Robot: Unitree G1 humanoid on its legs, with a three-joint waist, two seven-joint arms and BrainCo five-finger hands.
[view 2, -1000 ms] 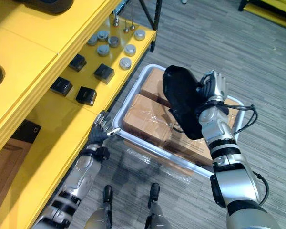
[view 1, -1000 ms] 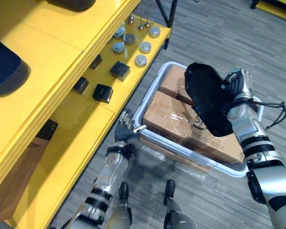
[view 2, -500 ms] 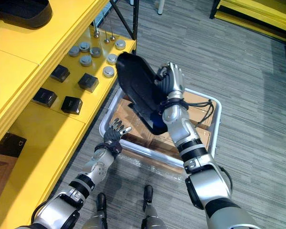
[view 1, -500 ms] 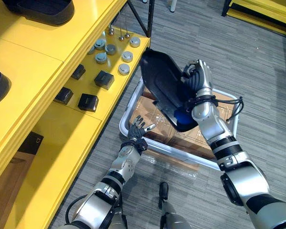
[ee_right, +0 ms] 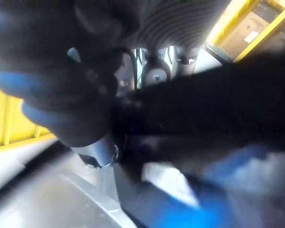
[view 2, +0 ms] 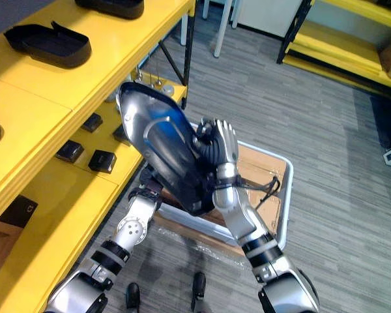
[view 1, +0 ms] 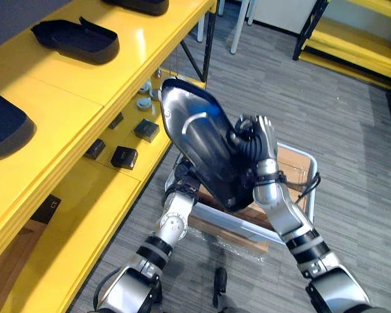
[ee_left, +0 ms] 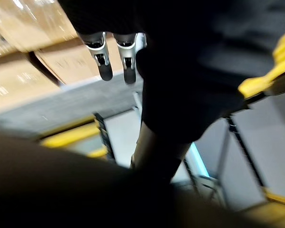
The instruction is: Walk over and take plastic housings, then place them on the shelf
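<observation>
Remote desk: the yellow shelf fills the 9-to-11 o'clock side of my head view. Three black housings lie on its upper level, two at 11 o'clock and one at 9 o'clock. The white-rimmed bin sits on the floor at 4 o'clock with cardboard boxes inside.

The plastic housing I am carrying is up in the air at centre frame, clear of the bin and tilted, with its narrow end pointing to 11 o'clock toward the shelf. My right hand has its fingers curled round the housing's edge at 3 o'clock and bears it alone. My left hand is raised behind the housing's lower-left side, over the bin. In its wrist view the fingers look straight and hold nothing.

Small black blocks and metal discs sit on the lower level.

By my reading the pick is done and the carry is well along — what remains is reaching over the upper level, setting the housing down in the bare stretch between the ones already there, and letting go.
</observation>
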